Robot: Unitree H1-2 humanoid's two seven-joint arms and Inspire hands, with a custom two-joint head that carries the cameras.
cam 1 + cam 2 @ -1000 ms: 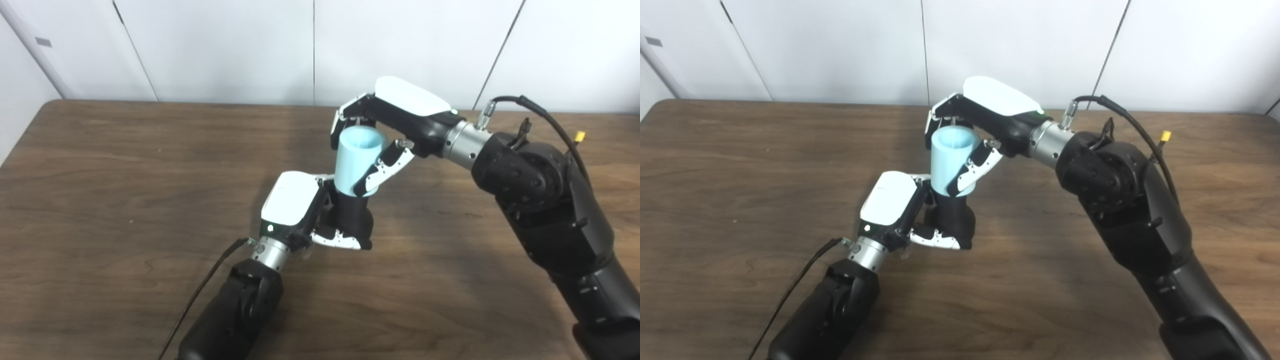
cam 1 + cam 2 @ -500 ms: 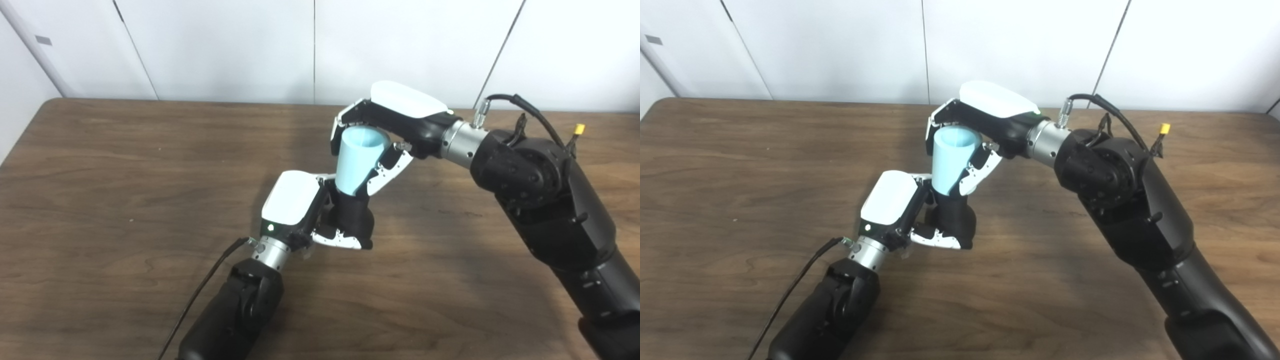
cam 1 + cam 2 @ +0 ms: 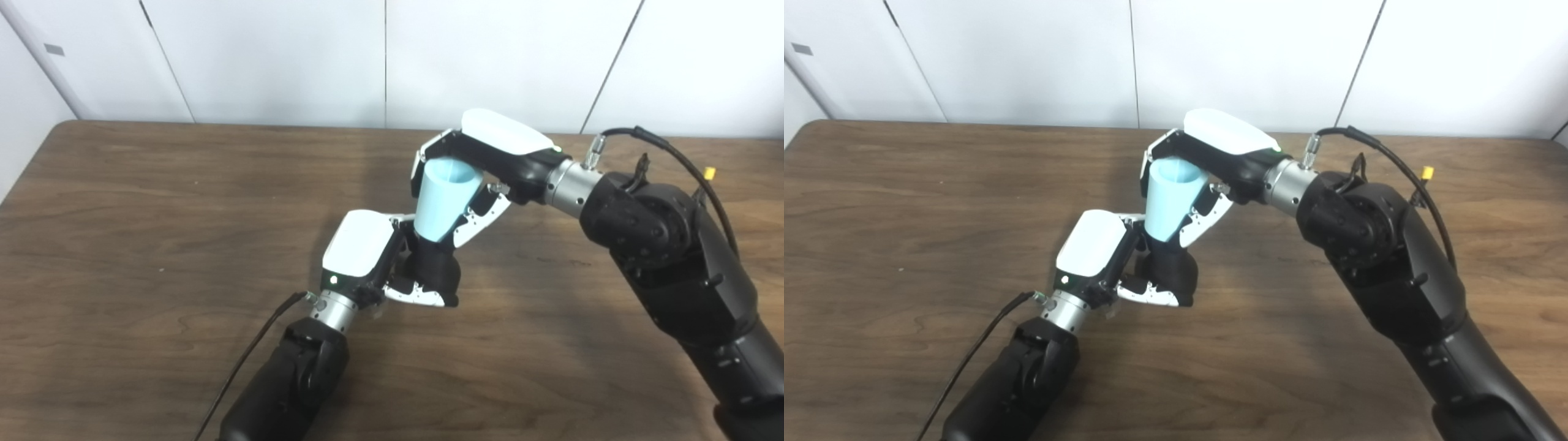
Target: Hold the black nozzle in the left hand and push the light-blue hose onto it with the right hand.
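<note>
The left hand (image 3: 367,257) holds the black nozzle (image 3: 433,269) just above the brown desk (image 3: 122,214), its fingers wrapped around the wide lower body so that the narrow neck points up and slightly away. The right hand (image 3: 484,165) is closed around the light-blue hose (image 3: 442,199), a short pale tube whose open upper mouth faces the cameras. The thumb lies along the tube's right side and the other fingers curl over the far rim.

The lower end of the hose meets the top of the nozzle, and the two parts are in contact. The tube leans to the right of the nozzle's axis, so the pair forms a slight bend at the joint instead of one straight line. How much of the neck is already inside the tube cannot be told, since the tube's wall hides it.

Judging by this, both grasps are done and the mating has begun, but the hose does not look fully seated. What appears to be left is to straighten the tube over the neck and press it down until it sits against the nozzle's shoulder, with the left hand bracing against the push.
</note>
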